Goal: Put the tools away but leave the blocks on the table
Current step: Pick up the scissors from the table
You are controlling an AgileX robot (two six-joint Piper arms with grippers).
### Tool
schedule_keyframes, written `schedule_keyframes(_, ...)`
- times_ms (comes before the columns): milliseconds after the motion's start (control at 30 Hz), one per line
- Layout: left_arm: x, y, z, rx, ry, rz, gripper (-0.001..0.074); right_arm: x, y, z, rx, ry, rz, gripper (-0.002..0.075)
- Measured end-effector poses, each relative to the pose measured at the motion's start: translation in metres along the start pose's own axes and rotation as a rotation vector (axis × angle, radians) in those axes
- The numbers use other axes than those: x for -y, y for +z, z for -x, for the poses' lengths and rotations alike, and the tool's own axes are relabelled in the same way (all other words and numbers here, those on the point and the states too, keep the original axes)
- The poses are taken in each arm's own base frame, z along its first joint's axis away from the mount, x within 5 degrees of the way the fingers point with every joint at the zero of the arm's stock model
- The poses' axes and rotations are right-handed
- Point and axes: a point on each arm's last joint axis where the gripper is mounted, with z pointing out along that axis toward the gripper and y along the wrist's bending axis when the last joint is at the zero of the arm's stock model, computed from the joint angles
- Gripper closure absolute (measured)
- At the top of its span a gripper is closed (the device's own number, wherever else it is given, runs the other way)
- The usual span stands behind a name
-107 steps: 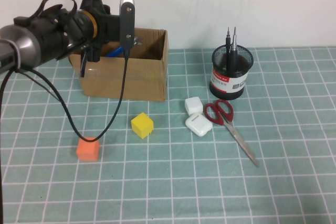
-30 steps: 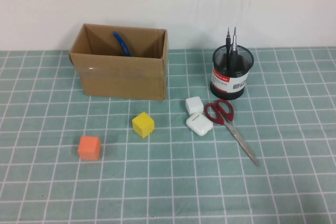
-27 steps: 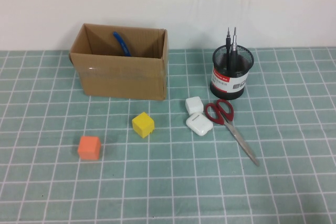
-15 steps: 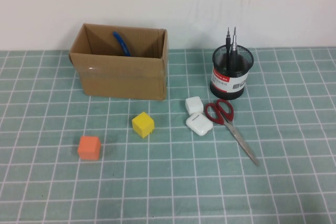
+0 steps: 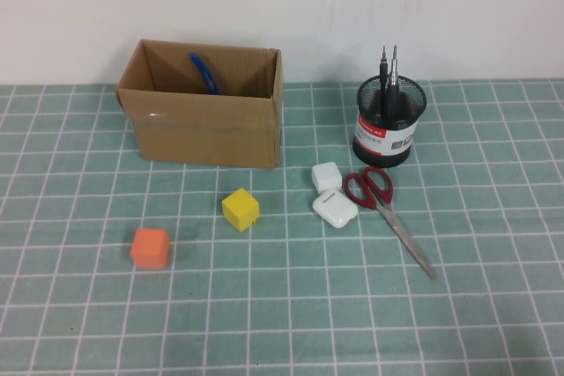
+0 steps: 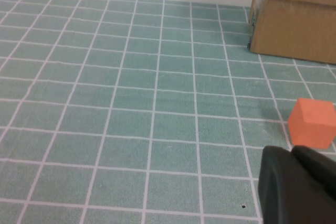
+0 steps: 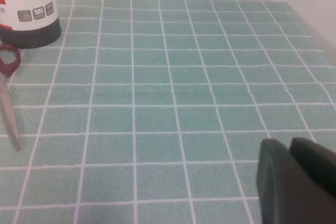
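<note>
The blue-handled pliers (image 5: 203, 72) lean inside the cardboard box (image 5: 207, 129). The thin black pick (image 5: 382, 63) and the screwdriver (image 5: 393, 68) stand in the black mesh holder (image 5: 389, 122). The red-handled scissors (image 5: 383, 209) lie flat on the table in front of the holder, and also show in the right wrist view (image 7: 7, 77). The yellow cube (image 5: 240, 210) and the orange cube (image 5: 150, 247) sit on the teal table (image 5: 291, 323). Neither arm shows in the high view. My left gripper (image 6: 286, 154) is shut and empty, raised above the table, back from the orange cube (image 6: 311, 124). My right gripper (image 7: 286, 145) is shut and empty, to the right of the scissors.
A white cube and a white rounded case (image 5: 325, 176) (image 5: 334, 209) lie just left of the scissors' handles. The box (image 6: 294, 17) shows in the left wrist view and the holder (image 7: 26, 11) in the right wrist view. A white wall stands behind the table.
The left arm, which was over the box 3.6 s ago, has pulled back out of the high view. The pliers stay in the box. Nothing has moved in the last second.
</note>
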Motion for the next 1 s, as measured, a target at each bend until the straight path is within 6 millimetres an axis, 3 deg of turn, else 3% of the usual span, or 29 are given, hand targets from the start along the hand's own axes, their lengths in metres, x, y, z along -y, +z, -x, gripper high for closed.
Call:
schedule_keyframes(400, 0.000, 0.000, 0.000, 0.000, 0.000, 0.000, 0.0738, 0.001, 0.000, 0.005, 0.058, -0.053, -0.011, 0.0736)
schedule_keyframes(567, 0.000, 0.000, 0.000, 0.000, 0.000, 0.000, 0.0738, -0.003, -0.003, 0.023, 0.260, 0.137, 0.045, 0.0736)
schedule_keyframes(767, 0.000, 0.000, 0.000, 0.000, 0.000, 0.000, 0.0738, -0.002, -0.007, 0.036, 0.408, 0.196, 0.065, 0.0736)
schedule_keyframes(900, 0.000, 0.000, 0.000, 0.000, 0.000, 0.000, 0.0738, -0.002, -0.008, 0.037, 0.421, 0.363, 0.097, 0.0736)
schedule_keyframes(1000, 0.000, 0.000, 0.000, 0.000, 0.000, 0.000, 0.0738, -0.003, -0.006, 0.034, 0.318, 0.513, 0.122, 0.0736)
